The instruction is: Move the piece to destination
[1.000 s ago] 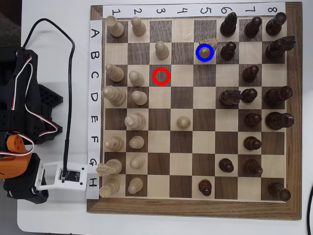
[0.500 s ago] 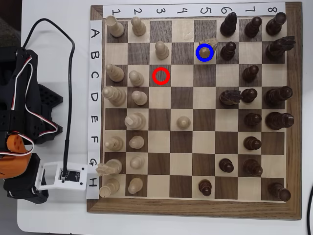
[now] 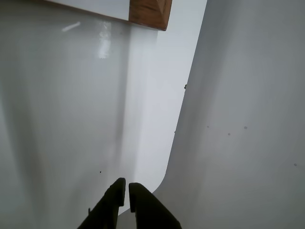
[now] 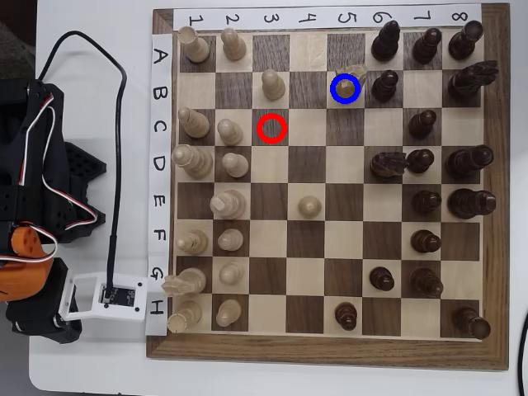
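In my wrist view the gripper (image 3: 127, 187) sits at six o'clock, its dark fingers (image 3: 114, 198) nearly touching, clenched on nothing, over bare white table (image 3: 71, 119). The board's (image 3: 151, 12) wooden corner shows at twelve o'clock. Overhead, the arm (image 4: 33, 206) rests at nine o'clock off the board (image 4: 330, 351). The piece (image 4: 353, 76) stands inside the blue ring (image 4: 346, 89), toward one o'clock; the red ring (image 4: 271, 128) lies to its lower left.

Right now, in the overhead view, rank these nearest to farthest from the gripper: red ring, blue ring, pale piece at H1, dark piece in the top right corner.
The gripper sits off the board's lower left.
1. pale piece, bottom left corner.
2. red ring, upper left of centre.
3. blue ring, upper middle.
4. dark piece, top right corner.
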